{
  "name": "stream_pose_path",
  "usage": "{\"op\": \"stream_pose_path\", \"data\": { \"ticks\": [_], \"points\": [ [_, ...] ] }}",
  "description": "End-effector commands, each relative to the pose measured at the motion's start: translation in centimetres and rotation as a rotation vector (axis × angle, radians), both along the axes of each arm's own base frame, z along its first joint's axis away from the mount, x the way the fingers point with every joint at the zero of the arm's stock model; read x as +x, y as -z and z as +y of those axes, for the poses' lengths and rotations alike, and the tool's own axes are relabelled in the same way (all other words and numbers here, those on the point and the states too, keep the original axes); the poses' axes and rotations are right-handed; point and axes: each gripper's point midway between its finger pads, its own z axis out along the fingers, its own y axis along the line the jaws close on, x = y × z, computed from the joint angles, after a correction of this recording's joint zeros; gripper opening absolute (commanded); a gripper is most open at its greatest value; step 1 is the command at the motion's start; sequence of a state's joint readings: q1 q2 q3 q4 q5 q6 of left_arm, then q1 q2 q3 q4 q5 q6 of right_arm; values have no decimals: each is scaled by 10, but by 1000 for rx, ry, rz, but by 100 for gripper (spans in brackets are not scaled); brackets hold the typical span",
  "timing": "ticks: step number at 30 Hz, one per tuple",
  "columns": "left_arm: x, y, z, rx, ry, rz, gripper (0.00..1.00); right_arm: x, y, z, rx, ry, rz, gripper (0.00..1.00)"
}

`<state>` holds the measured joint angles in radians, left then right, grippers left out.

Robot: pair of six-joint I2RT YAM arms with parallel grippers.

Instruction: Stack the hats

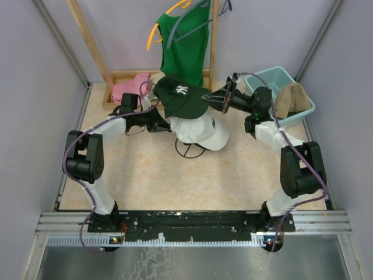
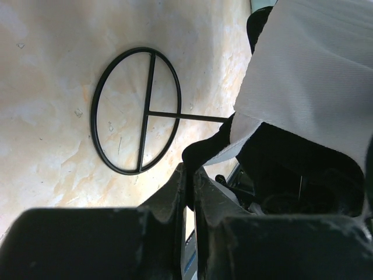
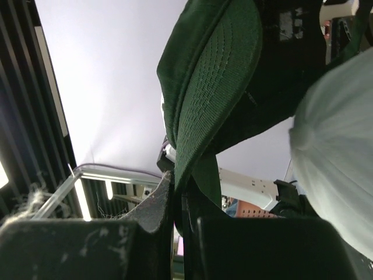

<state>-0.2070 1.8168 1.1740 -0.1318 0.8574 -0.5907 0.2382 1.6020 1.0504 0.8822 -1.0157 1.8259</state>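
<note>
Honestly, what worries me is the dark green cap (image 1: 182,94) slipping. The right gripper (image 3: 178,195) is clamped on just the tip of its brim (image 3: 217,87), so the whole crown hangs off one floppy edge up in the air, above and a bit behind the white cap (image 1: 203,130). If it swings or the brim slides out, it'll land crooked or drop onto the worktop (image 1: 145,175) instead of nesting. It could also shove the white cap off its perch, because that one sits on a skinny wire stand (image 2: 137,111) with a ring base around the middle of the worktop. The left gripper (image 2: 189,185) has its fingers pressed together on a dark flap (image 2: 205,153) at the white cap's lower back edge. I can't tell if that flap belongs to the white cap or to something tucked under it, and a tug there could tip the stand too. Looks-wise, the dark green cap is soft fabric with a stitched, curved brim and a pale emblem on the front. The white one is rounded out and holding its shape. A tan cap (image 1: 291,99) is draped over the rim of a teal basket (image 1: 265,74) near the far right corner, not yet stacked.
</note>
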Motion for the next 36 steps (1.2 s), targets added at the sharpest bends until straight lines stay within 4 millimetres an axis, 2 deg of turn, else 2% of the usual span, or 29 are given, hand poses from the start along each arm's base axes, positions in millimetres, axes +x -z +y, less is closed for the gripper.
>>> {"op": "stream_pose_path", "data": {
  "ticks": [1, 11, 24, 31, 36],
  "points": [
    [-3, 19, 2, 22, -1, 30, 10, -16, 3, -3, -11, -24, -60, 0],
    [-9, 31, 3, 17, -3, 55, 7, -12, 57, -49, -136, 70, 12, 0],
    [-10, 38, 5, -5, -12, 74, 5, -25, 102, -65, -306, 49, 40, 0],
    [-17, 47, 5, -3, -7, 101, 3, -21, 120, -94, -344, 105, 56, 0],
    [-23, 55, 6, -5, -6, 123, 2, -22, 136, -103, -375, 112, 63, 0]
  ]
}}
